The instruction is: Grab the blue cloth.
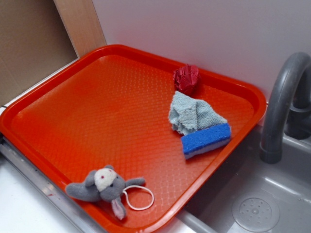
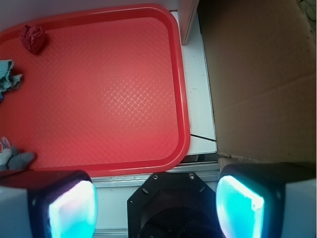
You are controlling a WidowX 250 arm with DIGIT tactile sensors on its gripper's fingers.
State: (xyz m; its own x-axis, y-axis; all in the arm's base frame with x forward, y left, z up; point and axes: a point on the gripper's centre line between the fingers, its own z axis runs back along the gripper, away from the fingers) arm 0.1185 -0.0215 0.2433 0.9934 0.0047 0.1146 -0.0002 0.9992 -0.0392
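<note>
Terry fabric, pale blue-grey and fuzzy, makes the blue cloth (image 1: 192, 116) look light, limp and easy to pinch at its raised folds. In the exterior view it lies at the far right of the orange plastic tray (image 1: 58, 97), right up against a bright blue rectangular sponge (image 1: 206, 140), beside a dark red wadded ball (image 1: 187, 78); a grey plush toy (image 1: 104, 187) sits near.

From the wrist, the gripper (image 2: 156, 208) hangs released, empty, well apart from the cloth (image 2: 9, 74) at left.

Pale blue-grey cloth (image 1: 192, 116), bright blue sponge (image 1: 206, 140), dark red ball (image 1: 187, 78), diamond-textured orange-red tray (image 1: 97, 97)
</note>
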